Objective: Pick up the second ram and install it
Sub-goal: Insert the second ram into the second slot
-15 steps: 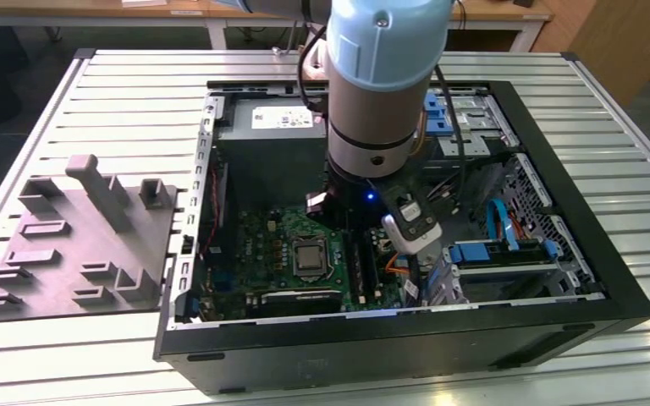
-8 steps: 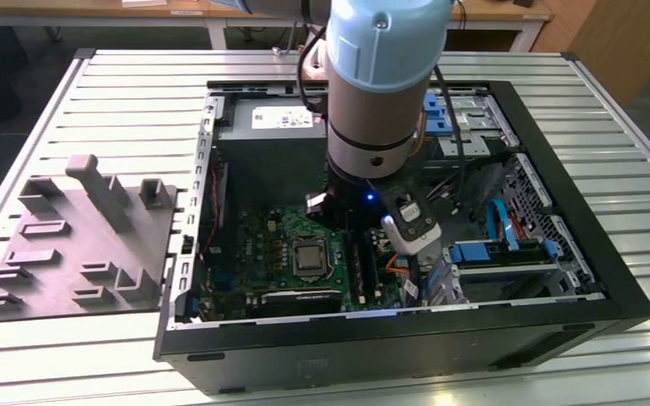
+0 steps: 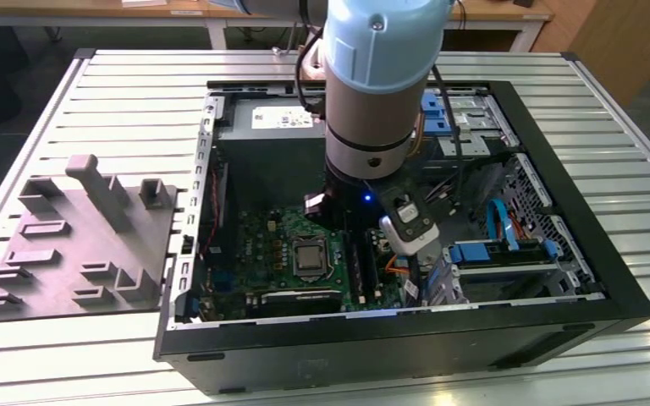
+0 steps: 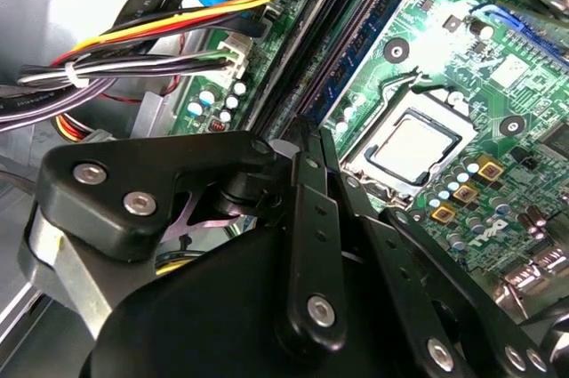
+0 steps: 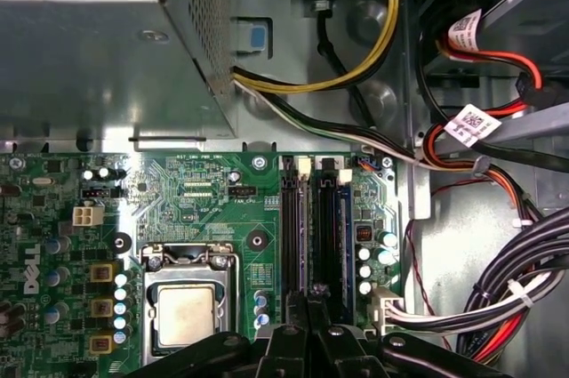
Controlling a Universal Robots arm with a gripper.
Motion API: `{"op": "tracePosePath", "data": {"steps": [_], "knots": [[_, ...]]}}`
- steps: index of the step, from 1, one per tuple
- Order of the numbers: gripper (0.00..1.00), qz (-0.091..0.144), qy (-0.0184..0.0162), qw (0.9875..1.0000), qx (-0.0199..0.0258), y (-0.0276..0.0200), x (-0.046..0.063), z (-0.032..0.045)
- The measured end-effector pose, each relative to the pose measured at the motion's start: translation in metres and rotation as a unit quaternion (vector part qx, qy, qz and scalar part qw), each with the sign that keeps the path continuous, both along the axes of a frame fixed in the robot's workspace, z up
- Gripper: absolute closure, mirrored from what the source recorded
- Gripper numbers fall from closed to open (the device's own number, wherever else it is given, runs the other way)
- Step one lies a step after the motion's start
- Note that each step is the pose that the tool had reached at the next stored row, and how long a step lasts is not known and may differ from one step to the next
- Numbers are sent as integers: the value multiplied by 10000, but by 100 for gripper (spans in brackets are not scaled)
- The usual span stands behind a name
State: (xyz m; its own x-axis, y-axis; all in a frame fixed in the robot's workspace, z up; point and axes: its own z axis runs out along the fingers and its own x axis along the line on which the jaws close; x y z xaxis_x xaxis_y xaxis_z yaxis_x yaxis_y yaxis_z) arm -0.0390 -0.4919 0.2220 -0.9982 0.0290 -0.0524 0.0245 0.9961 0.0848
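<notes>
Black linkage gripper point(image 5: 311, 307) directly over black slot rails point(image 5: 307, 227) beside silver square CPU point(image 5: 187, 314) | fingers pinched together on thin blue ram stick point(image 5: 342, 231), edge-down to meet its slot, seating apparently underway

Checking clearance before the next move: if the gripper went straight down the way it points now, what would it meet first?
Most likely the memory slots beside the processor socket. The gripper sits right over them in the first wrist view; a blue stick already stands in one. Depth is unclear.
</notes>
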Motion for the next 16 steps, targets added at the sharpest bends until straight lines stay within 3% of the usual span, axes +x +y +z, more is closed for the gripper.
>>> {"op": "tracePosePath", "data": {"steps": [16], "knots": [[88, -38, 0, 10000, 4, 1, 2, 10]]}}
